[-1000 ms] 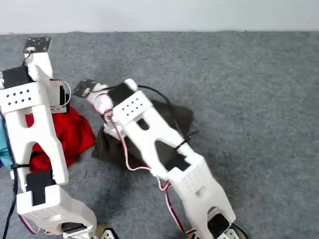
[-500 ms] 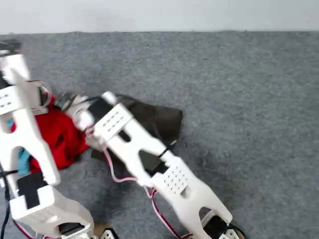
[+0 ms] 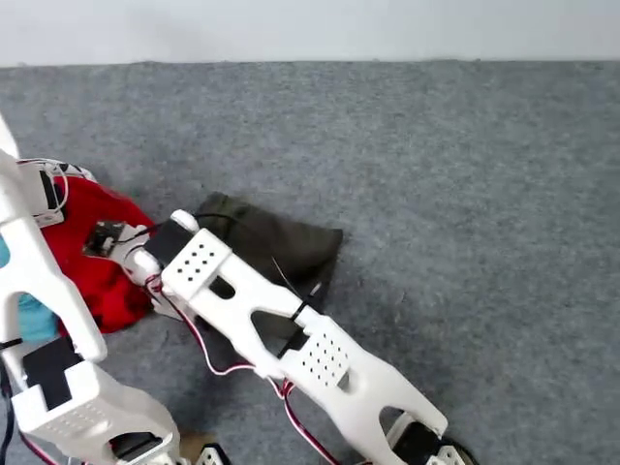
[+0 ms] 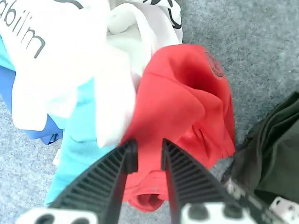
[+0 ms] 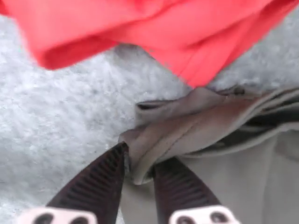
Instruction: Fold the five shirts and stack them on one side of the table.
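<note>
Olive shirt (image 3: 281, 244) lies slantwise, edge pinched by right tool (image 5: 140, 161) (left tool (image 4: 147, 150) slightly agape)

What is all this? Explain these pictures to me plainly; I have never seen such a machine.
These are two small white robot arms side by side at a table, each ending in a two-fingered gripper. The wide picture comes from a fixed camera looking down. In it the left arm stands at the edge and the right arm reaches across the grey table. The other two pictures come from cameras on the wrists, looking past each gripper.

A dark olive shirt lies next to a heap made up of a red shirt, a white shirt, a light blue shirt and some darker blue cloth. The right gripper pinches a fold at the olive shirt's edge. The left gripper hangs over the red shirt; whether it holds anything I cannot tell.
</note>
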Action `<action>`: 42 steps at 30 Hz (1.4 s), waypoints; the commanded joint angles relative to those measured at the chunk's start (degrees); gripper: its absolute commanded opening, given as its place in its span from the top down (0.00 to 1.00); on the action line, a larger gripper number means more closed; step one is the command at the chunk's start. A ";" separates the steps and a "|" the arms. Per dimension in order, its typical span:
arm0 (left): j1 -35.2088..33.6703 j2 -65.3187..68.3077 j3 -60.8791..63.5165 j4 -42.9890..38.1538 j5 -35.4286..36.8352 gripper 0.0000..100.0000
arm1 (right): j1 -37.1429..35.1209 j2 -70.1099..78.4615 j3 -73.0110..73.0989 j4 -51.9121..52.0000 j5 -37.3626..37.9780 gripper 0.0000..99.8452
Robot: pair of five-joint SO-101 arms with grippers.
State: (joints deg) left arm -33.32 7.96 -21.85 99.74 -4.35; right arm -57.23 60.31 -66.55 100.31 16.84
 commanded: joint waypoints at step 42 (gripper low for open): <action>6.68 -2.64 -1.45 0.79 0.44 0.90 | 32.75 -20.97 25.14 -1.63 -8.35 0.73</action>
State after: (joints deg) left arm -29.89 7.96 -21.85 99.74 -4.44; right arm -24.97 43.78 -41.32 100.31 8.92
